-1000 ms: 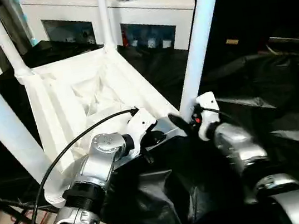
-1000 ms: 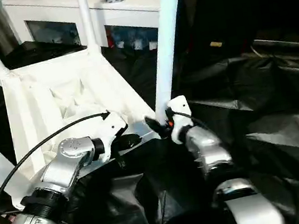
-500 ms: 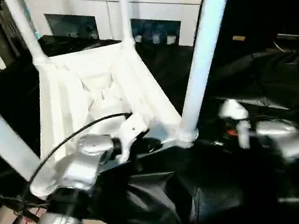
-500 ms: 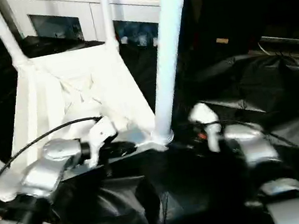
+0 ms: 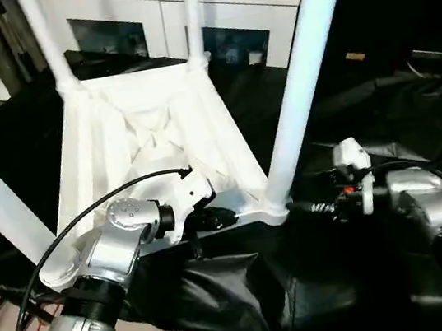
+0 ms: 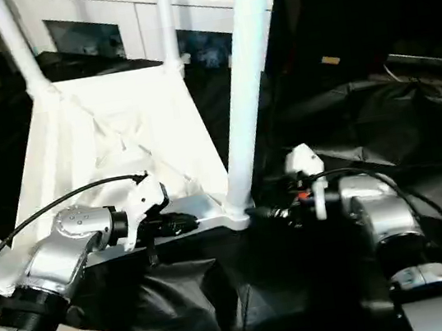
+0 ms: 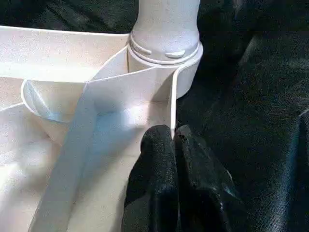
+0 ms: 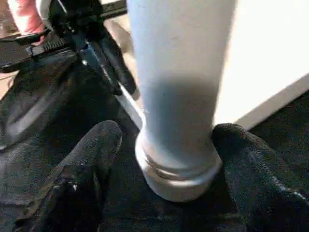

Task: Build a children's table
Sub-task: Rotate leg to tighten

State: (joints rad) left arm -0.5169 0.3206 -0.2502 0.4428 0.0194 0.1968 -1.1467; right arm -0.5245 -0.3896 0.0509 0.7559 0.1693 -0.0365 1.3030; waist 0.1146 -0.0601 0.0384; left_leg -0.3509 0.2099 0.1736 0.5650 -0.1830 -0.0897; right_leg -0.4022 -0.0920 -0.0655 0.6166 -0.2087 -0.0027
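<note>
Two tools work the upturned tabletop (image 5: 142, 136): the left tool (image 7: 175, 140), pinched together, grips the tabletop's thin edge wall, while the right tool (image 8: 166, 140), spread wide, straddles the nearest leg (image 8: 178, 72) at its corner socket (image 7: 164, 63)

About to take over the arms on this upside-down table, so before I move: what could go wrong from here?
1. The right claw straddles the near leg at its socket, fingers open; one finger looks to touch it. Sideways motion could lever the leg loose.
2. The left claw is shut on the tabletop rim's thin edge; a pull might slip off or drag the table.
3. The black sheet under the table is loose and wrinkled, so it may slide.
</note>
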